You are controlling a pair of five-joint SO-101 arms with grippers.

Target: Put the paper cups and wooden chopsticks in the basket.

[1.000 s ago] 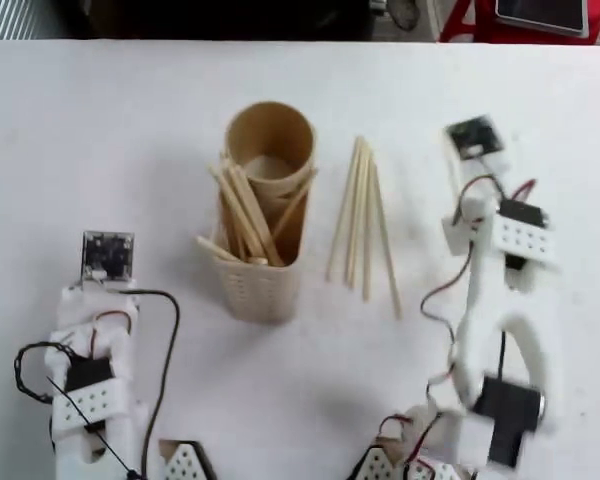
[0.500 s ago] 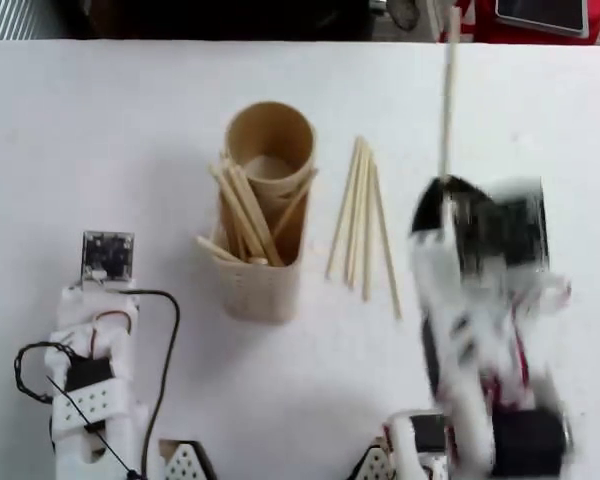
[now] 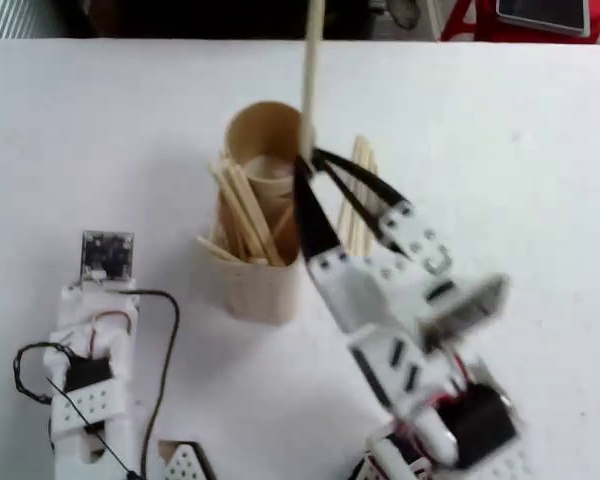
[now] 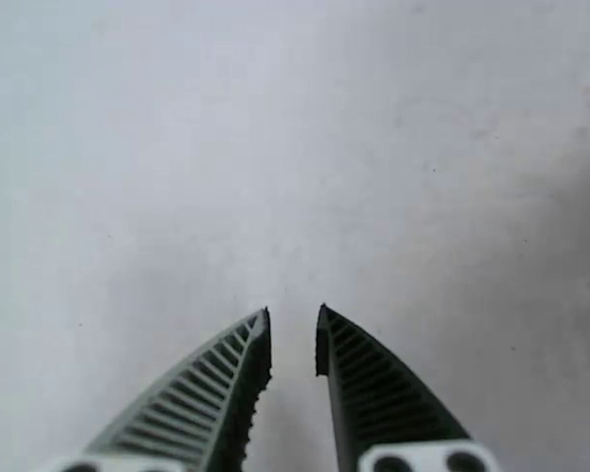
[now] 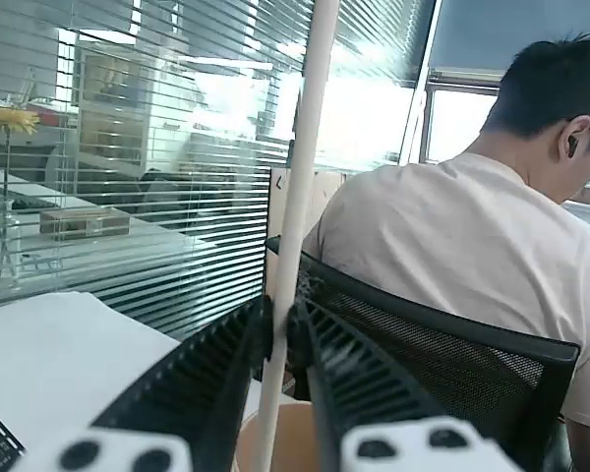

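Two arms, one busy. My left gripper (image 4: 293, 315) hangs over bare tabletop (image 4: 275, 147), fingers a narrow slit apart, empty. At centre the basket (image 3: 260, 290) holds a paper cup (image 3: 255, 135) and stowed chopsticks (image 3: 242, 215). My right gripper (image 3: 305, 165) pinches one chopstick (image 3: 312, 70) upright, long axis vertical, lower end at the cup's rim; I judge straight down is next. Further right, loose chopsticks (image 3: 361, 160) lie on the tabletop.

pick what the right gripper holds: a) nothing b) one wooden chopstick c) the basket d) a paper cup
b: the right gripper is shut on a single chopstick, held upright near the paper cup.
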